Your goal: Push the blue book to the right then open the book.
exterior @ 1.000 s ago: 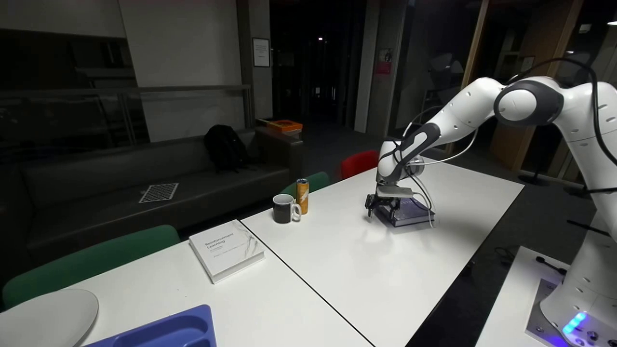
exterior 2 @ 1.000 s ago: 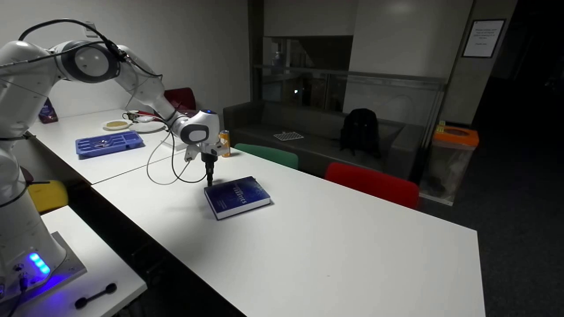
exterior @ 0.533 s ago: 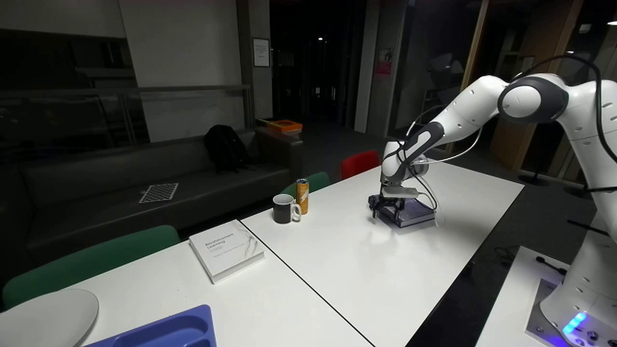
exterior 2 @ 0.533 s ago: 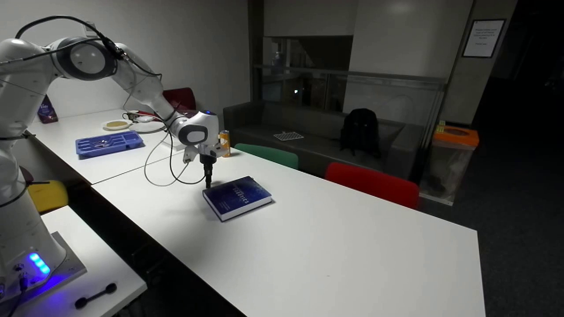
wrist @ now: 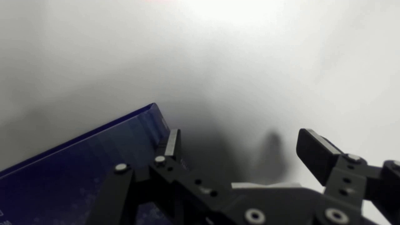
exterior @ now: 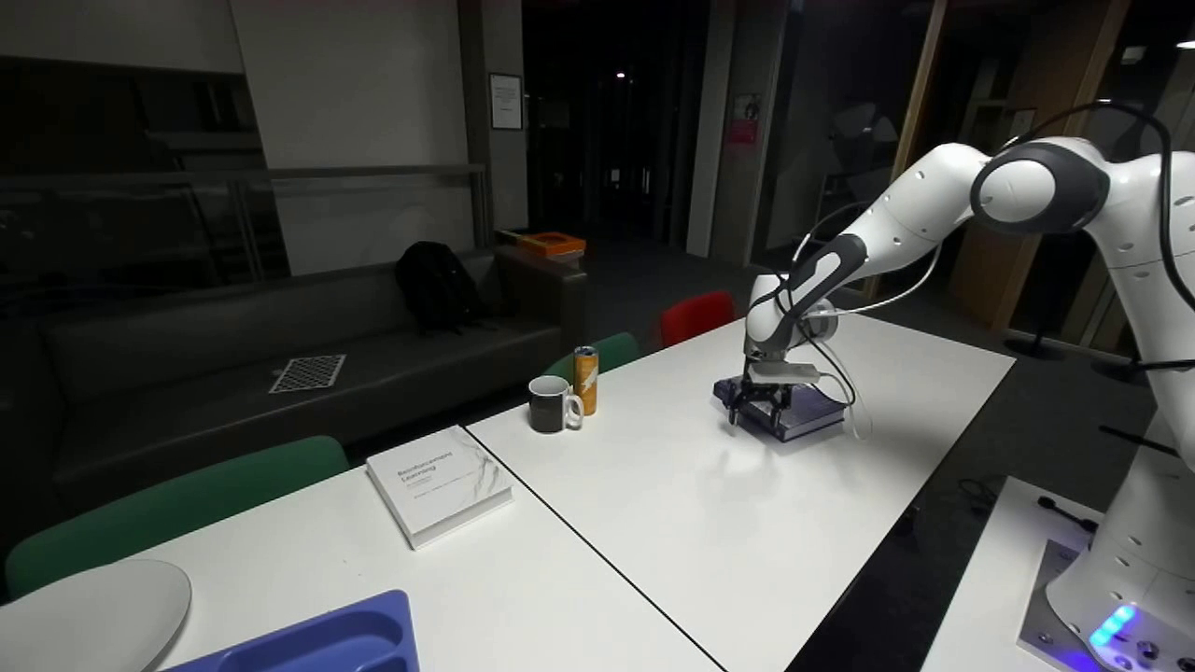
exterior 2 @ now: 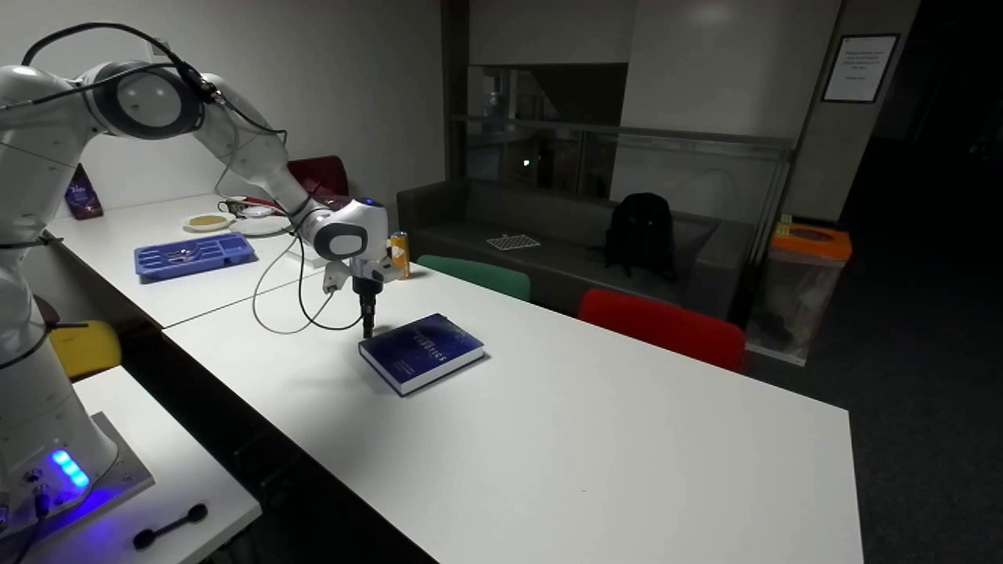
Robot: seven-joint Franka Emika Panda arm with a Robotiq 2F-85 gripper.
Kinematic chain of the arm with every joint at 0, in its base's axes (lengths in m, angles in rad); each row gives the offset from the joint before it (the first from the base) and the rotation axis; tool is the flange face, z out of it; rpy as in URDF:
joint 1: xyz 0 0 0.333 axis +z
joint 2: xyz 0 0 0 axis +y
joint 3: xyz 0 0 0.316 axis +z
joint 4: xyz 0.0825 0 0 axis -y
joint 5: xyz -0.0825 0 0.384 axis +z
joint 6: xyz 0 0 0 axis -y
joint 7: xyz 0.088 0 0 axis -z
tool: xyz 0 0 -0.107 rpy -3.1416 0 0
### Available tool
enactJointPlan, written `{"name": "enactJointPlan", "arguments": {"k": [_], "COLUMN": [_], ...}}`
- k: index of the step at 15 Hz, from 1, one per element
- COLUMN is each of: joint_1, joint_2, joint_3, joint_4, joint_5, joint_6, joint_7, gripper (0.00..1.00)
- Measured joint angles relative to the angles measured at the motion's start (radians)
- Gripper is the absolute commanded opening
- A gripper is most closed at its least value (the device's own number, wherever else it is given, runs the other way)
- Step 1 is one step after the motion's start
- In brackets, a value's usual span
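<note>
My gripper (wrist: 238, 136) stood well spread, its fingers (wrist: 173, 142) wide apart and nothing held between them. In an exterior view they hung just beside the book (exterior 2: 421, 354). In the wrist view one finger overlapped the book's edge near a corner; whether it touched, I could not tell. The opposite finger was apart from the book.

The book lay flat and closed. I took the push to be the step in hand, since my fingers were set at the book's edge as if for shoving. How much of the push was done, I could not say. The opening was all left to do.

The table (exterior 2: 588, 446) under the book was white and plain, and ran on past it on the side away from my fingers. On my fingers' side, well apart from the book, stood the can (exterior: 585, 383) with the mug (exterior: 548, 413) near it. Farther from the book that way, the next table (exterior: 523, 597) bore the white book (exterior: 439, 481), the tray (exterior 2: 196, 268) and, partly in view, the plate (exterior: 89, 611).

Beyond the book from my base (exterior 2: 55, 439) was the red chair (exterior 2: 662, 327). Farther from the book stood the sofa (exterior 2: 564, 272) with the bag (exterior 2: 641, 235) on it, and the bin (exterior 2: 798, 294), orange-lidded. The room was dim.
</note>
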Motion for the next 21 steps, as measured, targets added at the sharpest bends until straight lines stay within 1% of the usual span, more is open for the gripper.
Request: {"name": "enactJointPlan", "arguments": {"k": [9, 21], "joint_1": [-0.028, -0.039], "joint_2": [-0.033, -0.050], "joint_3": [0.003, 0.004], "joint_4": [-0.050, -0.074], "joint_5": [0.033, 0.037], "joint_6": [0.000, 0.000], "joint_7": [-0.052, -0.055], "gripper": [1.00, 1.00]}}
